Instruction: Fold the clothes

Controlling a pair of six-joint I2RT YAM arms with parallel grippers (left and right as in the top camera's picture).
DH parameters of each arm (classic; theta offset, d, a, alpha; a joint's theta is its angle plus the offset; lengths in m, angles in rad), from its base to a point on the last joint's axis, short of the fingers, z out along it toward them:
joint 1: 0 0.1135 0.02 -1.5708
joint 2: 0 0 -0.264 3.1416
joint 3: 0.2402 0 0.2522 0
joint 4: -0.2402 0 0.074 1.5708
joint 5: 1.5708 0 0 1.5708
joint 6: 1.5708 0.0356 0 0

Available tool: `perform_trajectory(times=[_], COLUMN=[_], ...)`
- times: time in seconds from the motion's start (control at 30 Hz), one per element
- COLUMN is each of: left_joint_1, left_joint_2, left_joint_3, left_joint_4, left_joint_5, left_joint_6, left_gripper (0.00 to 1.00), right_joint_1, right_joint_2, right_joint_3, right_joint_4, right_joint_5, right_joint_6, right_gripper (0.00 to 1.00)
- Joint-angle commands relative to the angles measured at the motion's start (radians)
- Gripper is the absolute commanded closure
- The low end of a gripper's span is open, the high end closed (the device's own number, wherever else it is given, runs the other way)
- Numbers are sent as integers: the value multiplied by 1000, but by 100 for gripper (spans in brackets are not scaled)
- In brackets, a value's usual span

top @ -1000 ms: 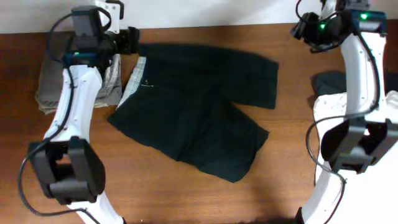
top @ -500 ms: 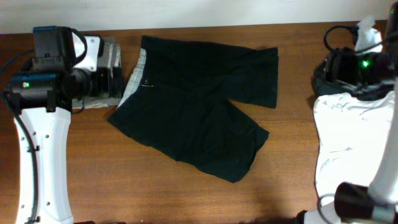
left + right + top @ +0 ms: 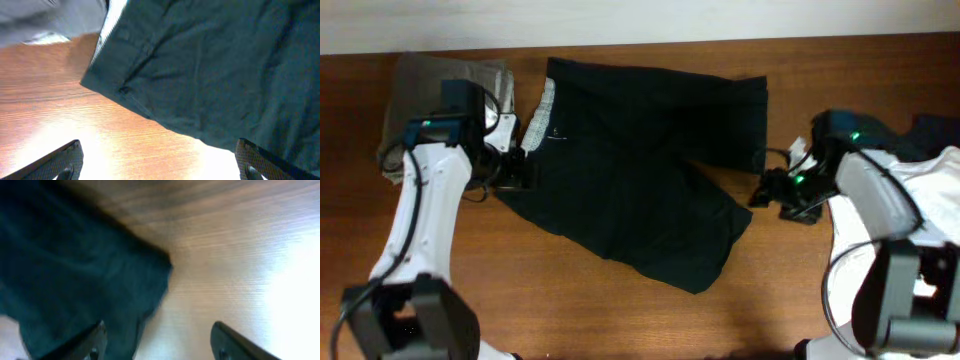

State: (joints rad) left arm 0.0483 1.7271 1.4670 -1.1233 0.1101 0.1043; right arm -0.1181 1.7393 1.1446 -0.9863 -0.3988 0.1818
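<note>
The black shorts [image 3: 640, 170] lie spread flat on the wooden table, with the light grey inner waistband [image 3: 538, 120] at their left end. My left gripper [image 3: 515, 170] is open and empty at the shorts' lower left waist corner [image 3: 120, 90], above bare wood. My right gripper [image 3: 765, 190] is open and empty at the hem corner of the lower leg [image 3: 155, 265], its left finger over the fabric. A white garment [image 3: 895, 250] and a dark one [image 3: 930, 130] lie at the far right.
A folded grey-khaki garment [image 3: 420, 85] lies at the back left beside the waistband. Bare wooden table [image 3: 570, 310] runs along the front. The right arm's base stands by the white garment.
Both arms have swung down from the back of the table to the shorts. The left gripper now sits at the waist corner, the right at the lower leg's hem.
</note>
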Motion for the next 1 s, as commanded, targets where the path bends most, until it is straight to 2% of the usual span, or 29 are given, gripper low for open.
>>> perform_trajectory(times=[0.0, 0.07, 0.1, 0.13, 0.2, 0.27, 0.3, 0.43, 0.5, 0.57, 0.6, 0.63, 0.73, 0.8, 0.87, 0.97], left_joint_1=[1, 1, 1, 1, 1, 1, 1, 2, 2, 2, 2, 2, -3, -20, -48, -100], left_joint_2=[72, 107, 115, 122, 122, 122, 122, 122, 122, 122, 122, 122, 122, 122, 123, 134], left_joint_3=[-10, -10, -10, -10, -10, -10, -10, -10, -10, -10, -10, -10, -23, -23, -22, -18], left_joint_4=[10, 17, 20, 24, 31, 34, 31, 24, 24, 25, 23, 8, 70, 232, 369, 542], left_joint_5=[-3, -5, -6, -7, -7, -27, -48, -58, -53, -50, -44, -11, 102, 244, 240, 233], left_joint_6=[-13, -13, -13, -13, -13, -13, -13, -13, -13, -13, -14, -13, 19, 96, 97, 138], left_gripper=[4, 4, 4, 4, 4, 4, 4, 4, 4, 4, 4, 4, 5, 35, 38, 38], right_joint_1=[7, 8, 13, 27, 61, 80, 77, -61, -129, -145, -144, -144, -144, -144, -134, -85], right_joint_2=[61, 96, 105, 108, 108, 108, 105, 4, -59, -89, -97, -105, -121, -135, -148, -161], right_joint_3=[-97, -122, -127, -133, -149, -159, -155, 14, 116, 173, 188, 208, 222, 222, 222, 222], right_joint_4=[154, 207, 220, 241, 297, 328, 322, 42, -61, -73, -75, -99, -141, -159, -160, -163], right_joint_5=[-142, -171, -170, -169, -165, -97, -61, 220, 254, 269, 269, 264, 216, 144, 37, 6], right_joint_6=[38, 38, 37, 37, 69, 124, 123, 123, 123, 123, 123, 123, 106, 71, 23, -3], right_gripper=[38, 52, 53, 60, 62, 93, 96, 96, 96, 95, 67, 55, 51, 51, 51, 51])
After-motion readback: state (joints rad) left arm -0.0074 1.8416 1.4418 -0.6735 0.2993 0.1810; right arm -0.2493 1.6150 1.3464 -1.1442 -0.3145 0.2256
